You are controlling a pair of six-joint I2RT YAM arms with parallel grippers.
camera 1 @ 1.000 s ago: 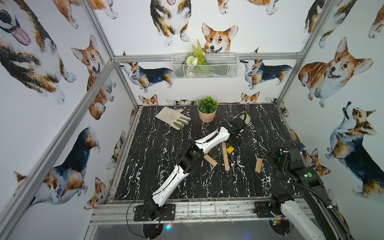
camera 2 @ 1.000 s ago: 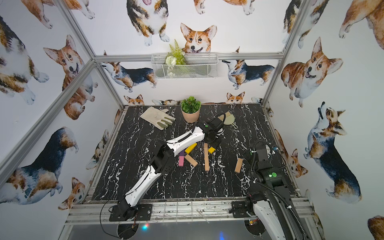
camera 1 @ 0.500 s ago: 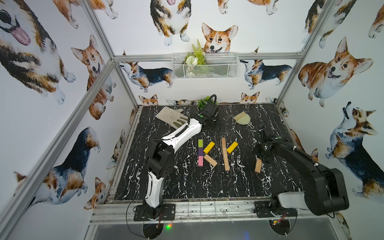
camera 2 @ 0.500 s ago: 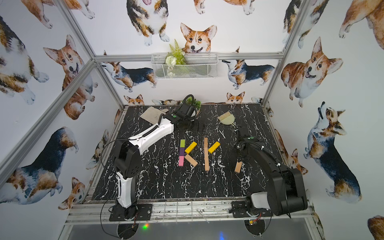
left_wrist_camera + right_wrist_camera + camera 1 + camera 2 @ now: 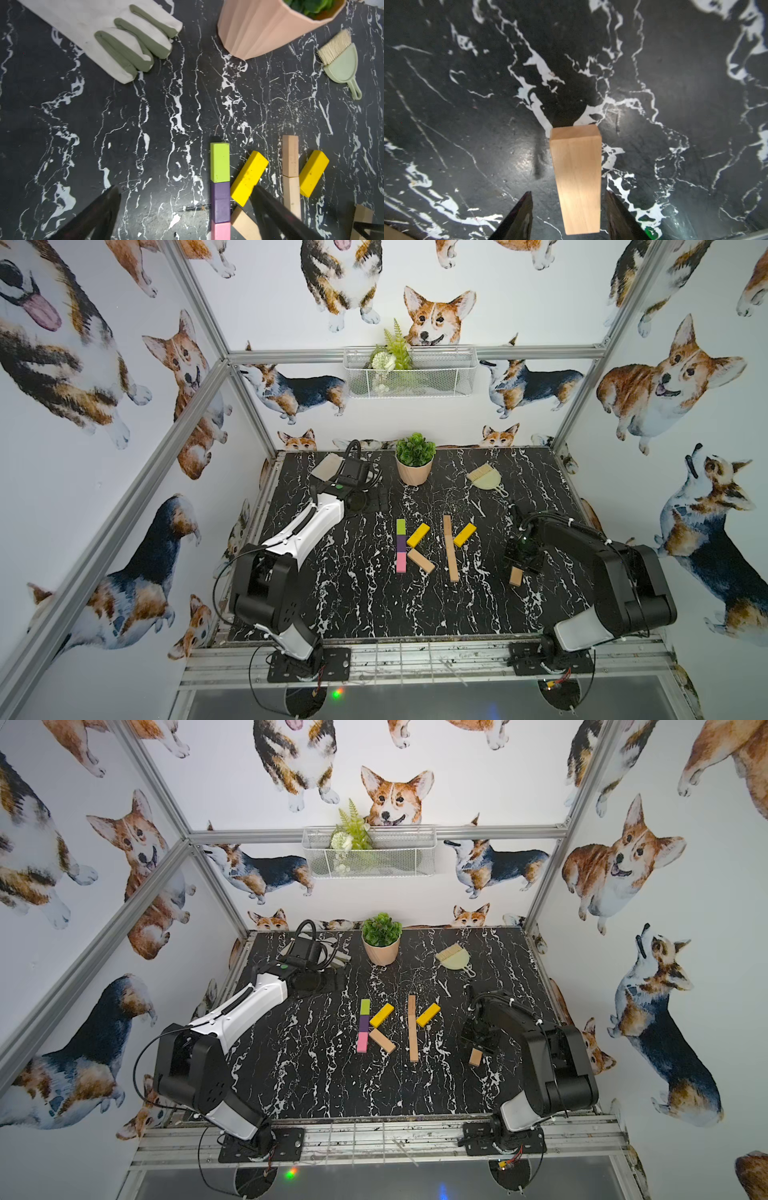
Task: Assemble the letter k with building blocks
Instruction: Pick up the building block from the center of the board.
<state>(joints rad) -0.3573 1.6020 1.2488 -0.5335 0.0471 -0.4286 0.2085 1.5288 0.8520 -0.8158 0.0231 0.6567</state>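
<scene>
The loose tan block point(image 5: 577, 178) lies flat on the black marbled surface point(image 5: 467, 124), apart from the other blocks and on the right-arm side of the yellow block point(image 5: 464, 534). Its near end sits between the fingers of the right gripper point(image 5: 568, 192), which straddles it half-open with a gap on each side. The left gripper point(image 5: 186, 188) hangs wide and empty near the glove point(image 5: 104, 37).

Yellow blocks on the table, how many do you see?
2. One yellow block sits beside the purple block in the coloured column; the second yellow block sits beside the tan wooden column. None appears hidden.
</scene>
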